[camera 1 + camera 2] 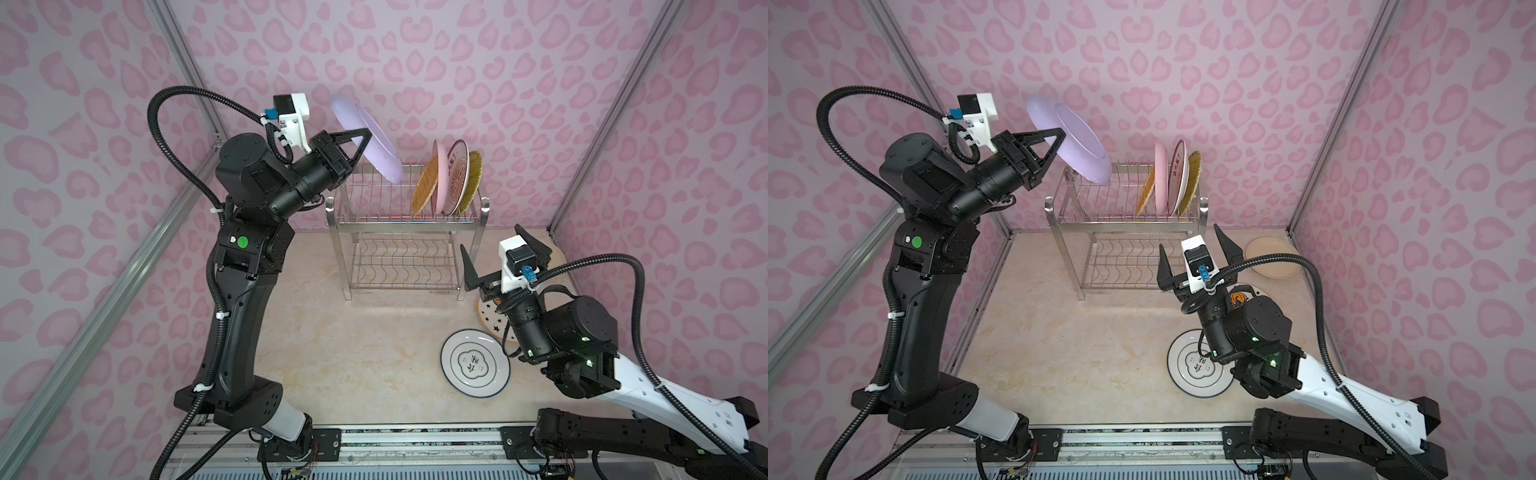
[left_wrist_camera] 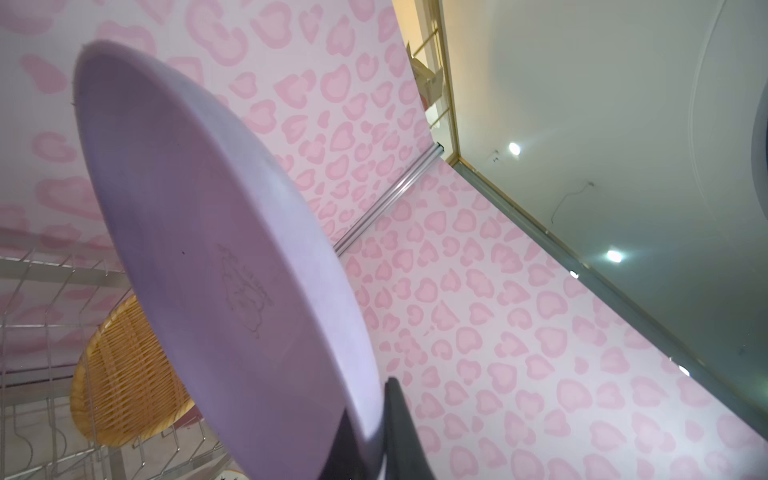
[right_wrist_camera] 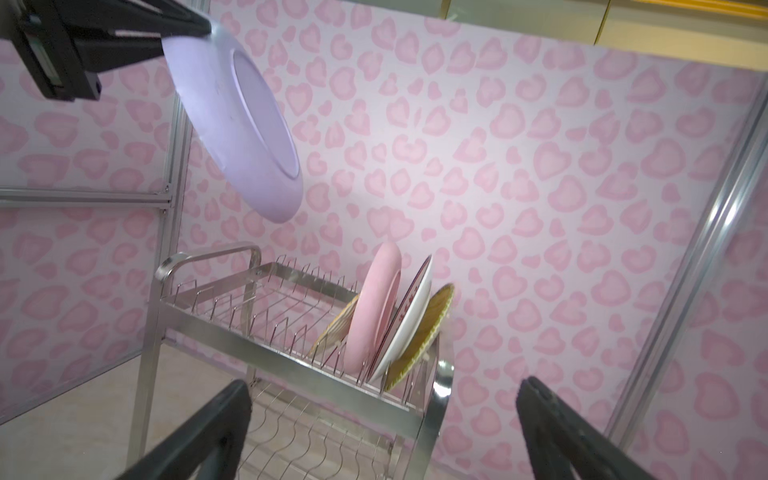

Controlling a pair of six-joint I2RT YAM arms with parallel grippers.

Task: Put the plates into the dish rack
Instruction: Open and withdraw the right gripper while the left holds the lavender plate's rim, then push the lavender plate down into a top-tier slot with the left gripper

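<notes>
Lilac plate [image 1: 384, 160] in left gripper [image 1: 365, 143]

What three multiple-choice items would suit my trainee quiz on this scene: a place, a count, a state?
1. The lilac plate is: A in the left gripper, above the dish rack; B on the table; C on the lower shelf.
2. Plates standing in the rack: A two; B four; C six.
3. The right gripper is: A gripping a plate; B open, empty; C unseen.
A: held by its rim in the air. B: four stand between prongs. B: jaws apart, nothing between.
</notes>
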